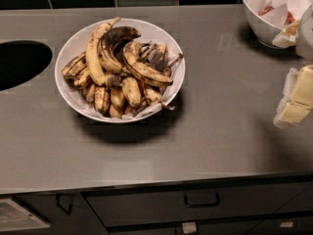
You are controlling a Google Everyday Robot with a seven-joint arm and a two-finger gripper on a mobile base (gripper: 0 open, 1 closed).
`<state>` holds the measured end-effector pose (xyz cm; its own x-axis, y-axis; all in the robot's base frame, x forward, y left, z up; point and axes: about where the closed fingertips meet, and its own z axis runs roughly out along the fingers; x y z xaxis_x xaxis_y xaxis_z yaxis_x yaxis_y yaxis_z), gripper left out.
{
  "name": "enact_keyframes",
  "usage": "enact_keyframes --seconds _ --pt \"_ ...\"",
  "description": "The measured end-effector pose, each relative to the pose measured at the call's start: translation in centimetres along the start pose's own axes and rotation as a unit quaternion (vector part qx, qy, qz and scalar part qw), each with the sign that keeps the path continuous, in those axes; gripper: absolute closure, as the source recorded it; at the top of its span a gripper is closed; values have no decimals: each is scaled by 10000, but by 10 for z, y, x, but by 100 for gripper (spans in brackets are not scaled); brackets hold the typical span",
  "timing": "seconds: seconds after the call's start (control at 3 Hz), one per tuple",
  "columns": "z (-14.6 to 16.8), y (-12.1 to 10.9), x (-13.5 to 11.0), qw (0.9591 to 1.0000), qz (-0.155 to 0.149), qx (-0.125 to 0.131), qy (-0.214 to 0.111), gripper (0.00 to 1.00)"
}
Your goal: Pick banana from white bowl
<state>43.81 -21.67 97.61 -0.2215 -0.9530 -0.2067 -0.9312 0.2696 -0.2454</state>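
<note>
Steel-grey tabletop [220,131] carries two bowls: the white bowl [159,33] left of centre, heaped with bananas, and a second bowl [259,21] with paper at the upper right. Nothing is picked yet. The banana [144,70], curved and speckled, lies atop the pile beside one blackened banana [117,35] and one straighter banana [94,50]; the smaller ones beneath are too tangled to count. The one hand [296,102] hangs at the right edge, well apart from the pile, carrying no banana; wide or narrow, I cannot tell.

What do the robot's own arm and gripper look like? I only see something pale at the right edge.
The gripper is at the right edge of the view, above the grey counter. It is made of blocky, pale cream-yellow pieces with a whitish, translucent-looking border. Above it a rounded light grey part, likely the arm, is cut off. No cables or markings show.
</note>
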Motion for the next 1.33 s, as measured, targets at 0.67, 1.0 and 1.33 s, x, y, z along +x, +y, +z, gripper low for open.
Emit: enact_keyframes --seconds 0.67,1.0,1.33 --pt "10 0 -44 9982 -508 -134 -284 0" --pt "17 2 -83 9939 -923 -286 -529 0" --pt "17 2 -84 9939 -928 -283 -532 0"
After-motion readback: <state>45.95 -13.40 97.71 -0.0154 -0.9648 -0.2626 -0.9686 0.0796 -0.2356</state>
